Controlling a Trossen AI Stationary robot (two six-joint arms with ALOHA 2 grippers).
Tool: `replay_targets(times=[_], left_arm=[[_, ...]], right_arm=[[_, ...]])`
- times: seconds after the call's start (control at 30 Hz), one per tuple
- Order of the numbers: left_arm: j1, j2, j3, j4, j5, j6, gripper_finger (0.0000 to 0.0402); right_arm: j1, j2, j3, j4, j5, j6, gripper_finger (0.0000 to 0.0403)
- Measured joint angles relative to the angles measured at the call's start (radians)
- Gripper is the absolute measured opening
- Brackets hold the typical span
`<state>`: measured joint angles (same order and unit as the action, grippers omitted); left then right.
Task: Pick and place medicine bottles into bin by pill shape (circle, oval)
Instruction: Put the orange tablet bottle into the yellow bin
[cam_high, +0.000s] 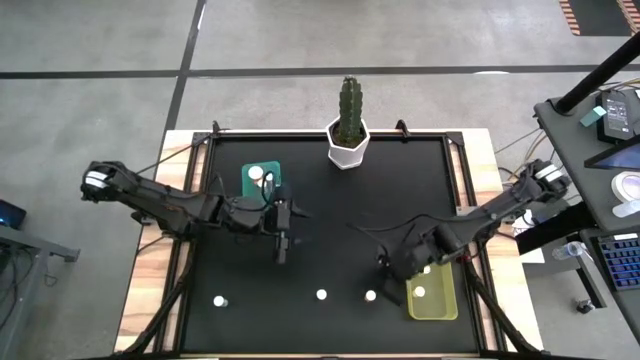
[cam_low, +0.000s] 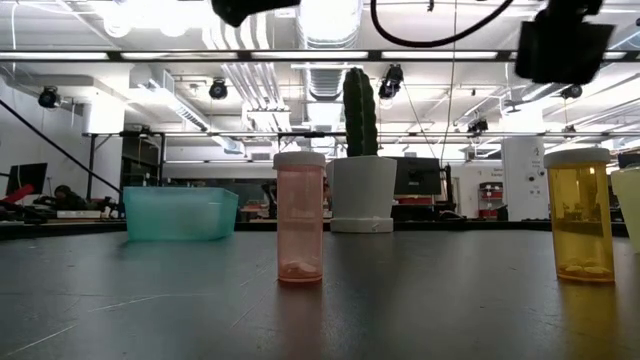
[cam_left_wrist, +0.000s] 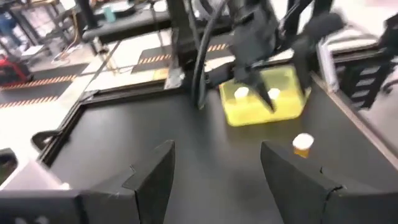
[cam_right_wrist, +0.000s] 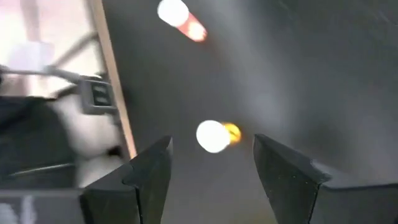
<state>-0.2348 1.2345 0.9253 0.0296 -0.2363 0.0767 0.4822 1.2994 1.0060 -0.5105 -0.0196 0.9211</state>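
Three medicine bottles with white caps stand upright near the table's front edge: one at the left (cam_high: 220, 300), one in the middle (cam_high: 321, 295), one at the right (cam_high: 371, 296). In the low view the middle one is pinkish (cam_low: 299, 217) and the right one is yellow (cam_low: 580, 215). My left gripper (cam_high: 282, 250) hangs open over the table's middle, near the teal bin (cam_high: 262, 180). My right gripper (cam_high: 383, 268) is open above the table, just beyond the right bottle (cam_right_wrist: 213, 135). That bottle shows between its fingers (cam_right_wrist: 152, 168), untouched.
The teal bin holds white-capped bottles and the yellow bin (cam_high: 432, 295) at the front right holds two (cam_left_wrist: 261, 99). A cactus in a white pot (cam_high: 347, 130) stands at the far edge's middle. Bare black table lies between the arms.
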Motion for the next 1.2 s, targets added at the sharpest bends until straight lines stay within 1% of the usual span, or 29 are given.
replay_targets(times=[0.17, 0.3, 0.4, 0.6, 0.73, 0.9, 1.1, 1.2], left_arm=[[-0.067, 0.030, 0.000, 0.042, 0.000, -0.046, 0.0221], [-0.132, 0.054, 0.000, 0.073, -0.005, -0.093, 0.0221], [-0.187, 0.072, 0.000, 0.102, -0.010, -0.099, 0.0221], [-0.270, 0.084, 0.002, 0.131, -0.058, -0.098, 0.0221], [-0.313, 0.085, 0.002, 0.127, -0.123, -0.097, 0.0221], [-0.325, 0.085, 0.002, 0.100, -0.171, -0.067, 0.0221], [-0.332, 0.083, 0.002, -0.034, -0.239, -0.029, 0.0221], [-0.338, 0.075, 0.002, -0.097, -0.255, -0.018, 0.0221]], right_arm=[[0.092, 0.113, 0.158, -0.268, 0.128, 0.175, 0.0215], [0.157, 0.190, 0.271, -0.422, 0.154, 0.317, 0.0215], [0.199, 0.243, 0.348, -0.508, 0.164, 0.400, 0.0215], [0.257, 0.326, 0.480, -0.659, 0.178, 0.540, 0.0215], [0.277, 0.352, 0.540, -0.705, 0.167, 0.617, 0.0215], [0.278, 0.360, 0.576, -0.708, 0.142, 0.730, 0.0215], [0.267, 0.361, 0.616, -0.703, 0.141, 0.845, 0.0215], [0.250, 0.367, 0.637, -0.704, 0.143, 0.885, 0.0215]])
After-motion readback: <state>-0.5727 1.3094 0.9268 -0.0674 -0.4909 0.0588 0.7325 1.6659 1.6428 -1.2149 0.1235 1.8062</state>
